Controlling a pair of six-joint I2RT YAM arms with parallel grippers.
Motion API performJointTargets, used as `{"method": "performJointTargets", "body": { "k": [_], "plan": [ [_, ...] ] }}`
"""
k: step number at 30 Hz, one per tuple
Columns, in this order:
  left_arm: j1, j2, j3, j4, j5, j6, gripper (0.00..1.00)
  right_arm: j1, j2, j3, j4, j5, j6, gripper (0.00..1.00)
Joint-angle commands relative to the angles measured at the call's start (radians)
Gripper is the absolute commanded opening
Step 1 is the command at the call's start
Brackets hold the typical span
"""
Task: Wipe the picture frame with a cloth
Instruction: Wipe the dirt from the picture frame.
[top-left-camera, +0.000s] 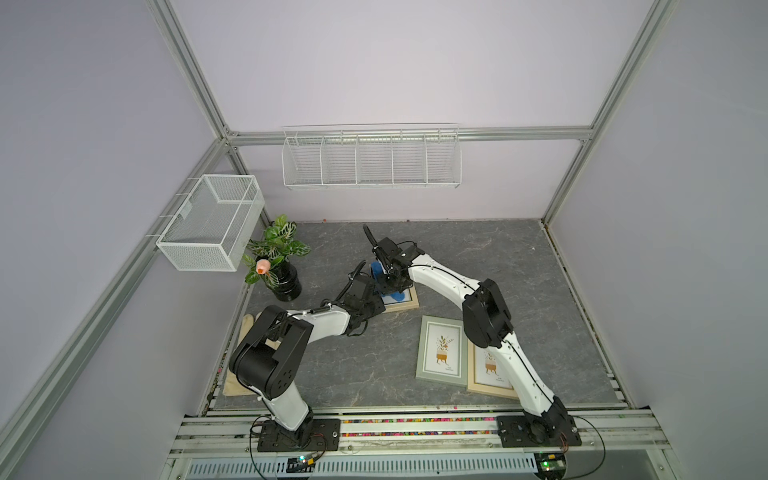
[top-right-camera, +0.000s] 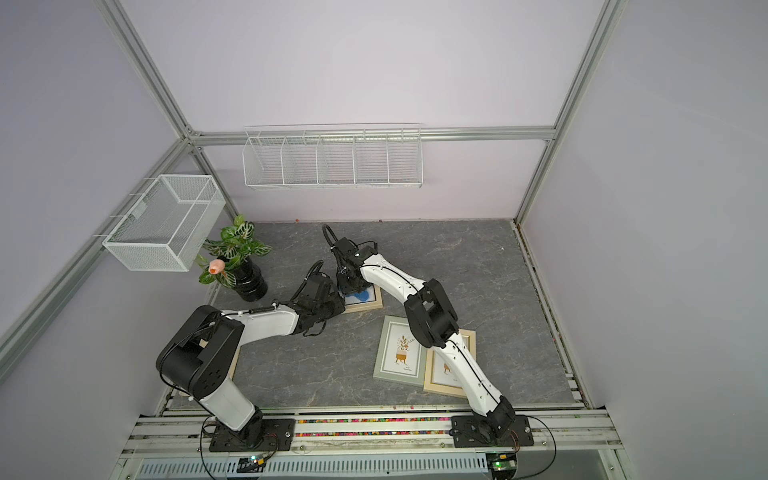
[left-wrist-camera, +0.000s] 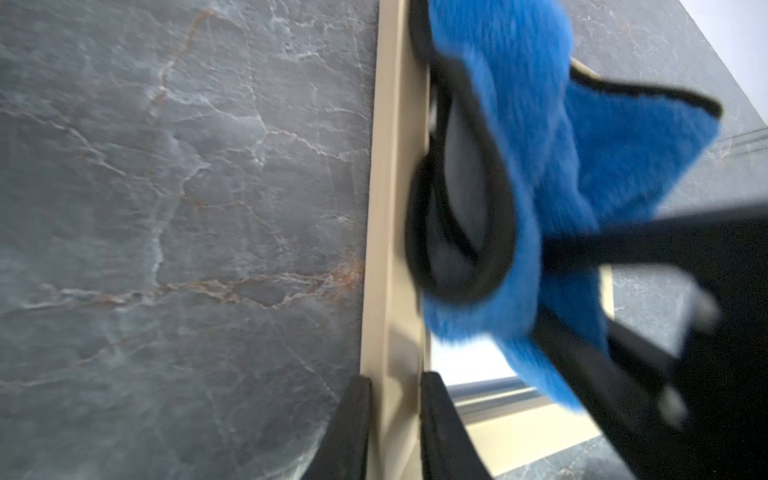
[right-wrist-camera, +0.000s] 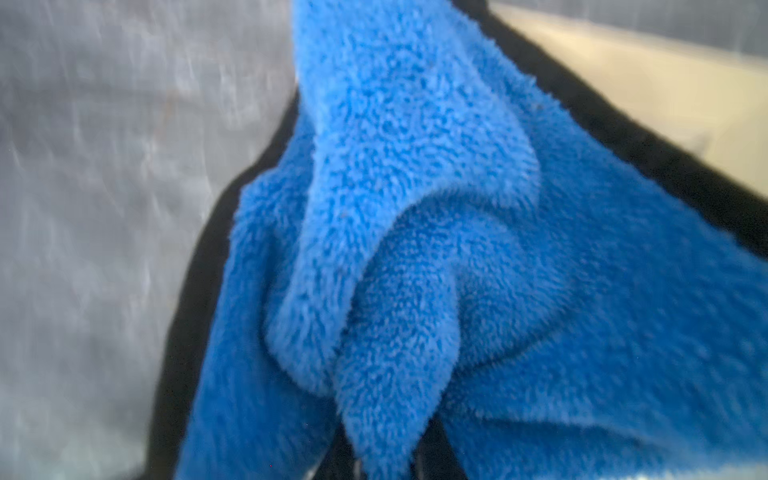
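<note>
Nearest to the robot's bases, well on the near side of the picture frame (top-left-camera: 405, 306) and to its left, a beige glove (top-left-camera: 231, 384) lies at the edge of the table (top-left-camera: 498, 257), mostly hidden under the left arm. Also nearer than the picture frame, but to its right, a grey-green frame (top-left-camera: 441, 351) lies flat with a second wooden frame (top-left-camera: 489, 376) just beside it; the right arm passes over that one. The picture frame itself lies flat, about in the middle of the table. The left gripper (left-wrist-camera: 394, 399) is at its near left side and is closed narrow on the frame's side bar, one finger on each side of it. The cloth (right-wrist-camera: 415, 208), blue plush with a dark edge, hangs bunched, and its lower part lies on the glass of the picture frame. The right gripper (top-left-camera: 392, 286) points down over it, jaws pressed tight on a fold of the cloth. Beyond the picture frame to the left stands a black plant pot (top-left-camera: 286, 284). Farther still, a mesh basket (top-left-camera: 212, 222) hangs on the left wall and a wire rack (top-left-camera: 371, 160) on the back wall.
</note>
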Motion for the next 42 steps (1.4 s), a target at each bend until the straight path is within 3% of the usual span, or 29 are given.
{"method": "performJointTargets", "body": {
  "k": [1, 4, 11, 15, 20, 30, 35, 38, 42],
  "plan": [
    [-0.003, 0.047, -0.06, -0.266, -0.006, 0.009, 0.23, -0.023, 0.098, 0.134, -0.136, 0.015, -0.004, 0.07],
    [-0.002, 0.036, -0.062, -0.276, -0.014, 0.009, 0.23, -0.017, 0.088, 0.136, -0.153, 0.021, -0.014, 0.07],
    [-0.002, 0.032, -0.082, -0.246, -0.014, 0.001, 0.23, 0.008, -0.198, -0.351, 0.103, -0.001, 0.016, 0.07],
    [-0.002, 0.037, -0.088, -0.235, -0.009, 0.003, 0.23, 0.009, -0.245, -0.442, 0.156, -0.03, 0.027, 0.07],
    [-0.002, 0.043, -0.083, -0.229, 0.0, 0.01, 0.23, 0.003, -0.144, -0.276, 0.1, -0.032, 0.013, 0.07],
    [-0.002, 0.034, -0.082, -0.234, -0.009, 0.009, 0.23, -0.044, 0.152, 0.285, -0.21, 0.087, -0.021, 0.07],
    [-0.002, 0.038, -0.073, -0.261, -0.032, 0.008, 0.23, -0.051, 0.102, 0.204, -0.217, 0.178, -0.022, 0.07],
    [-0.002, 0.042, -0.074, -0.259, -0.035, 0.009, 0.23, -0.043, 0.056, 0.127, -0.166, 0.172, -0.022, 0.07],
    [-0.002, 0.048, -0.074, -0.255, -0.03, 0.011, 0.23, -0.013, 0.082, 0.175, -0.148, 0.122, -0.031, 0.07]
  ]
}}
